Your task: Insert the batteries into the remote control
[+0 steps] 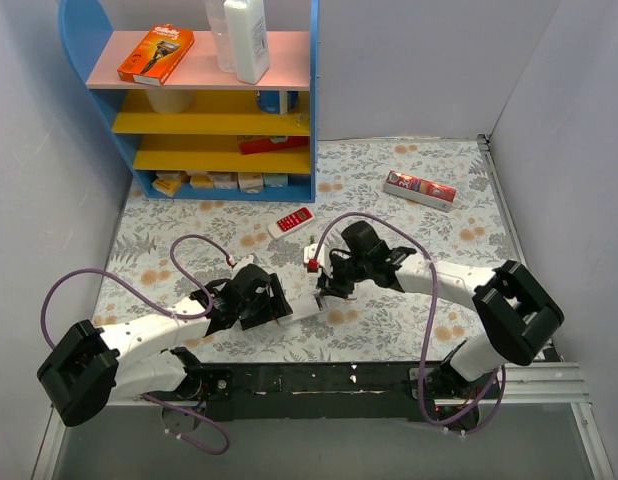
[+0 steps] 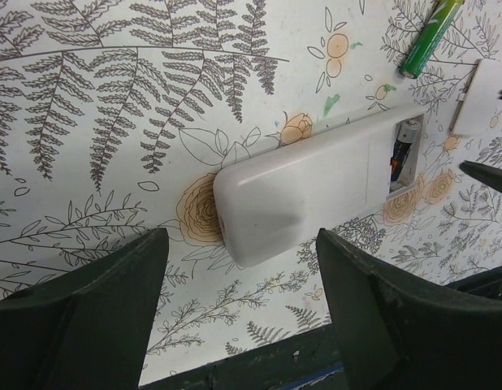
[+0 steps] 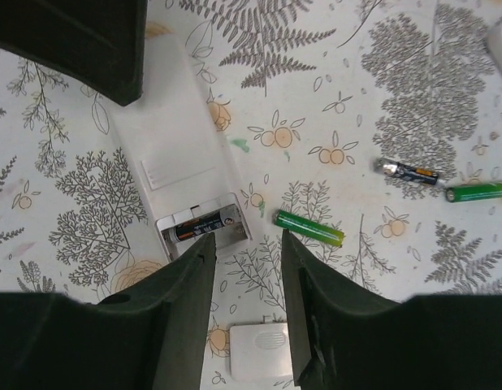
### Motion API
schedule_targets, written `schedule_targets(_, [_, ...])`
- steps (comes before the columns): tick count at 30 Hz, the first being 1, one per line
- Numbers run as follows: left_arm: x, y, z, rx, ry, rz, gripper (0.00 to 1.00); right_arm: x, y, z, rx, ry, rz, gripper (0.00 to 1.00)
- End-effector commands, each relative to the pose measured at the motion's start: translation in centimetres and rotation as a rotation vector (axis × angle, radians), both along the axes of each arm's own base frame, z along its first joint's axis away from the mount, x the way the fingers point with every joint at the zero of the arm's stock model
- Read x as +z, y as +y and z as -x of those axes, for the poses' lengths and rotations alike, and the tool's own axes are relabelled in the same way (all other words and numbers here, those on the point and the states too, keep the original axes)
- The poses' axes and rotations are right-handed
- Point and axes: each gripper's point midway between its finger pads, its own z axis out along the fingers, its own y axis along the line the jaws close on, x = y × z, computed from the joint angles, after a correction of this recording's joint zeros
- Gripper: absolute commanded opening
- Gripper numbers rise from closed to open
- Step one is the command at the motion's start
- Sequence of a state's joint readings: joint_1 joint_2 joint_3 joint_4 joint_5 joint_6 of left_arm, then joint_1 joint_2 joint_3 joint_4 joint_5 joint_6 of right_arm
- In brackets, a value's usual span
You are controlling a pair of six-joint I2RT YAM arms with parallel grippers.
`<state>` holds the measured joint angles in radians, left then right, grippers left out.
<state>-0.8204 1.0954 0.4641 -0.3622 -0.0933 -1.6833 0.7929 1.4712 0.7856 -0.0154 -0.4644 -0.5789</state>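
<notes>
– Looking down from above, what was on the flowered table [image 1: 389, 330]?

– Two white arms reached in from the near edge. The left gripper [image 1: 277, 306] and the right gripper [image 1: 329, 288] met near the middle, and the white remote control [image 1: 305, 305] lay between them. A red remote [image 1: 292, 220] lay farther back. A red and white box [image 1: 419, 188] lay off to the right, and a blue shelf [image 1: 229, 192] stood in the far left corner.

– And the left wrist view?

– The remote control [image 2: 308, 191] lay back up, at a slant. Its near end sat between the two dark fingers [image 2: 88, 317] of the left gripper [image 2: 241, 240]. They stood wide open, with cloth showing on both sides, and gripped nothing. The battery bay [image 2: 404, 154] at the far end was uncovered. A green battery [image 2: 430, 36] lay beyond it, with a small white lid [image 2: 482, 97] near that end.

– And the right wrist view?

– The right gripper [image 3: 247, 260] hung open over the cloth, holding nothing, just beside the open battery bay [image 3: 204, 227]. One dark battery [image 3: 198, 230] sat in a slot there. The green battery [image 3: 309, 228] lay on the cloth just right of the remote control [image 3: 170, 154], apart from it. Farther right lay a loose dark battery [image 3: 409, 171] and a second green battery [image 3: 478, 192]. The white lid [image 3: 259, 353] showed low in the gap between the fingers.
</notes>
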Motion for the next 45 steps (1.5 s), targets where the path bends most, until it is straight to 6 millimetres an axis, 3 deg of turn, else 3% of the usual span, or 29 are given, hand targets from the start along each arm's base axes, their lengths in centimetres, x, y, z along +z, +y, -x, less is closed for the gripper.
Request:
schedule_targets(1, [-1.5,0.9,0.8,-0.003,0.037,-0.050,0.73,-0.5,1.1,0.2,0.109,0.022,0.016,0.44])
schedule_targets(3, [-1.5,0.8,0.9,-0.008,0.042,-0.046,0.72,-1.5,1.0,0.3,0.120,0.046,0.040,0.43])
schedule_targets(10, [-1.8,0.7,1.0,-0.012,0.051,-0.046,0.68,-2.0,1.3,0.8,0.146,0.077,0.036,0.34])
schedule_targets(34, [-2.3,0.9,1.1,-0.014,0.065,-0.060,0.65,-2.5,1.7,0.7,0.162,0.108,0.057,0.33])
schedule_targets(35, [-2.3,0.8,1.2,-0.016,0.067,-0.061,0.65,-2.7,1.6,0.7,0.162,0.114,0.062,0.28])
schedule_targets(39, [-2.3,0.8,1.2,-0.015,0.068,-0.057,0.65,-3.1,1.3,1.1,0.162,0.136,0.078,0.26])
schedule_targets(40, [-2.4,0.8,1.2,-0.015,0.070,-0.059,0.65,-3.1,1.3,1.2,0.165,0.139,0.079,0.21])
schedule_targets(45, [-2.4,0.8,1.3,-0.017,0.073,-0.053,0.63,-3.3,1.0,1.5,0.162,0.152,0.083,0.20])
